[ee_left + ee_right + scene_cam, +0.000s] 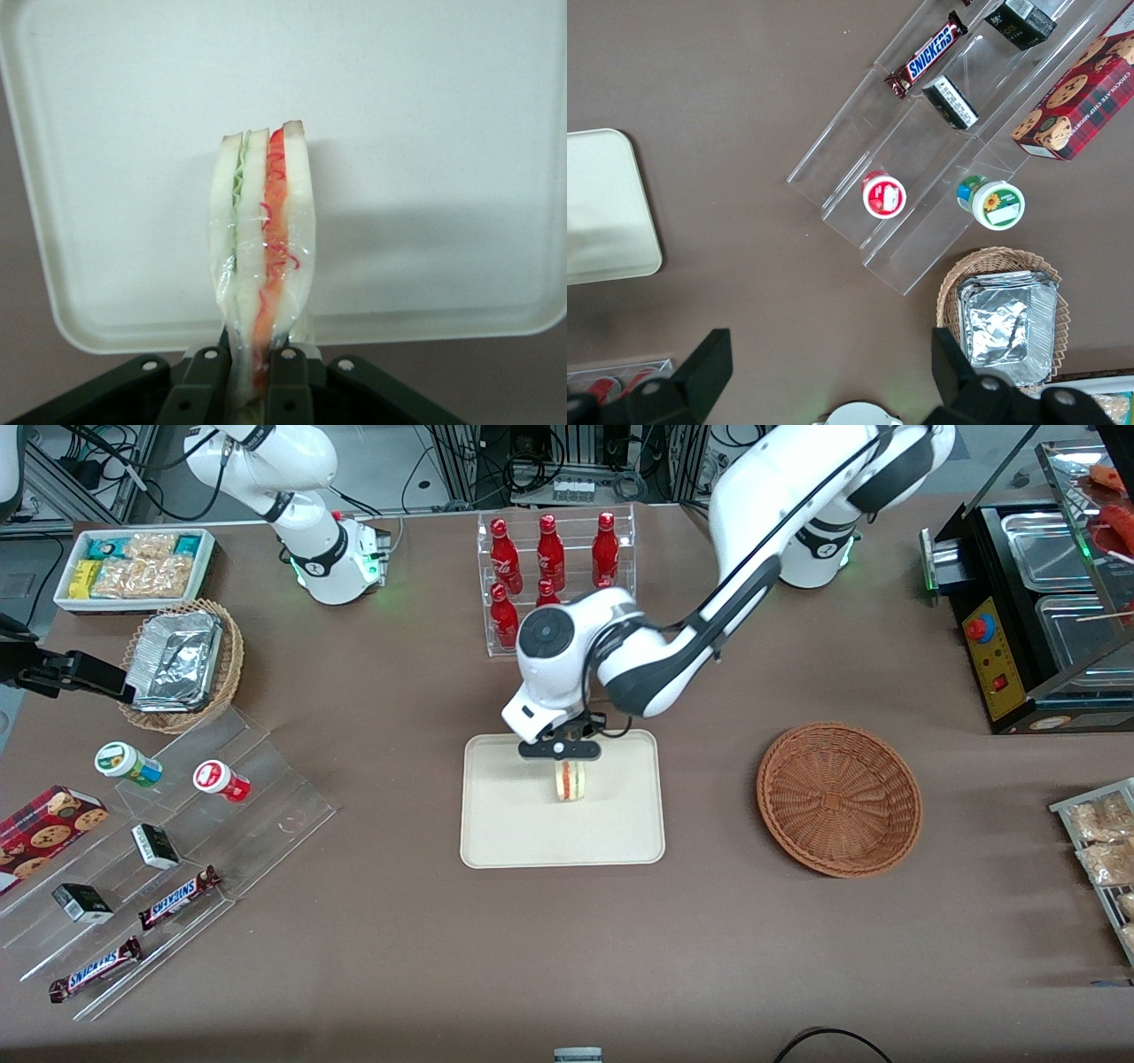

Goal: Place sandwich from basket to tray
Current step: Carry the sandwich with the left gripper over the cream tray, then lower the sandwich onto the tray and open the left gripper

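My left gripper hangs over the cream tray, near the tray edge farthest from the front camera. It is shut on the sandwich, a clear-wrapped wedge with red, white and green layers. In the left wrist view both black fingers pinch the wedge's narrow end, and the sandwich stands out over the tray. I cannot tell whether its lower end touches the tray. The reddish-brown wicker basket sits beside the tray, toward the working arm's end, with nothing in it.
A clear rack of red bottles stands farther from the front camera than the tray. A stepped acrylic stand with snacks, a foil-filled wicker basket and a white snack bin lie toward the parked arm's end. A black warmer stands toward the working arm's end.
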### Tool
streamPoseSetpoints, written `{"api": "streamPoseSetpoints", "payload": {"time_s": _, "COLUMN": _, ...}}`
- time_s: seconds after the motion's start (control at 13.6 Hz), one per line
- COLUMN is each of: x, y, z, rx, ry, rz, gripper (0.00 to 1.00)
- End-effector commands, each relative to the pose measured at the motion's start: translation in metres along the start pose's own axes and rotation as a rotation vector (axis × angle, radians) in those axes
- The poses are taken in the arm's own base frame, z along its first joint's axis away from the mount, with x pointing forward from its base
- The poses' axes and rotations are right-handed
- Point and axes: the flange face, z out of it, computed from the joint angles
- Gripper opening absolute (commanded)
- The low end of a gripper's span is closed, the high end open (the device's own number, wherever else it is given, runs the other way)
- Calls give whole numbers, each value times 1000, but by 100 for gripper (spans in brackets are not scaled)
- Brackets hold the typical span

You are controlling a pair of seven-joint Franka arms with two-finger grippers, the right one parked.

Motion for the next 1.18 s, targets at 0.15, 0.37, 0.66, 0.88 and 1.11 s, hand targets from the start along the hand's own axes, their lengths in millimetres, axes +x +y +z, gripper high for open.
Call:
{"api": "streamPoseSetpoints", "payload": {"time_s": 0.15, "x": 11, "y": 10, "z": 15, "rx": -22, "ry": 50, "rz": -26, "gripper": 0}}
{"api": "streamPoseSetpoints", "payload": {"time_s": 0.37, "x": 18, "y": 12, "z": 23, "rx": -41, "ry": 70, "rz": -38, "gripper": 20}}
{"api": "streamPoseSetpoints", "payload": {"time_s": 0.66, "x": 19, "y": 10, "z": 16, "rx": -21, "ry": 93, "rz": -32, "gripper": 98}}
{"api": "streamPoseSetpoints", "payload": {"time_s": 0.88, "x": 26, "y": -5, "z": -31, "rx": 1, "ry": 104, "rz": -75, "gripper": 99}}
{"api": "streamPoseSetpoints", "payload": {"time_s": 1.11, "x": 44, "y": -57, "z": -121, "rx": -17, "ry": 57, "rz": -221, "gripper": 99}}
